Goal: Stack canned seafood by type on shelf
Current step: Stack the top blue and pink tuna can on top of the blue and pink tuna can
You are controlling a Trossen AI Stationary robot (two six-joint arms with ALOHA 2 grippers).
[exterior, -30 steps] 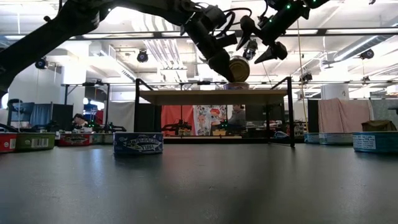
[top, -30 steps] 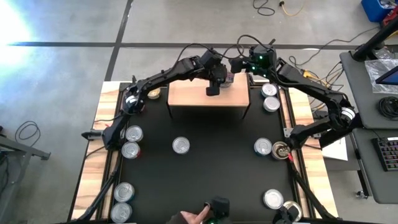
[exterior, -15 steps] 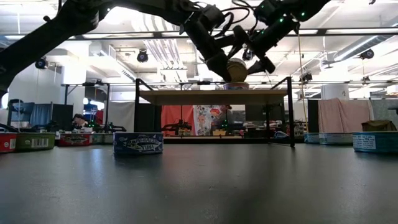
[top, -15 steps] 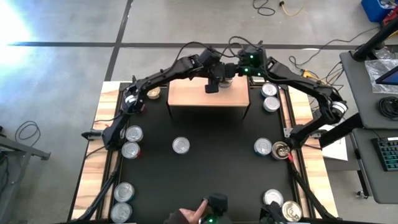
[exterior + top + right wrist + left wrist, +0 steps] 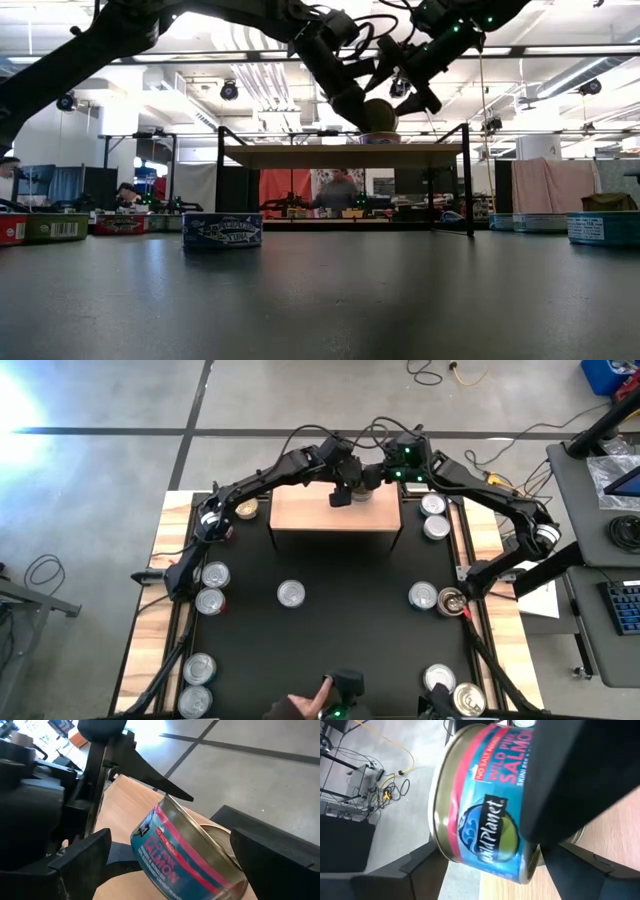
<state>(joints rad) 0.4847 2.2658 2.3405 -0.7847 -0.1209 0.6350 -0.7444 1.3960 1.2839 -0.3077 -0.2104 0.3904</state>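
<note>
A blue-and-red salmon tin (image 5: 485, 815) stands tilted between the fingers of my left gripper (image 5: 352, 486), over the far right part of the wooden shelf (image 5: 310, 512). Its lower edge rests on a second tin (image 5: 378, 138) that stands on the shelf. In the low view the tilted tin (image 5: 378, 113) shows its round gold face. My right gripper (image 5: 175, 865) is open. Its fingers stand on either side of the same tin (image 5: 190, 850), and I cannot tell whether they touch it. My left gripper has the salmon tin between its two fingers, one at each flat end: one finger (image 5: 172, 790) lies along the gold top's rim (image 5: 167, 801), the other (image 5: 122, 854) against the opposite end. The fingers slant down from the table's left. The tin sits tilted.
Loose tins lie on the black mat: one in the middle (image 5: 291, 593), two at the left (image 5: 213, 586), some at the right (image 5: 423, 596) and far right (image 5: 435, 516), more in the near corners (image 5: 197, 682). A person's hand (image 5: 300, 710) shows at the near edge.
My right gripper has swung toward the left over the shelf, turned, and come to stand around the tin. The tin is still tilted, and the low view still shows its round gold face.
</note>
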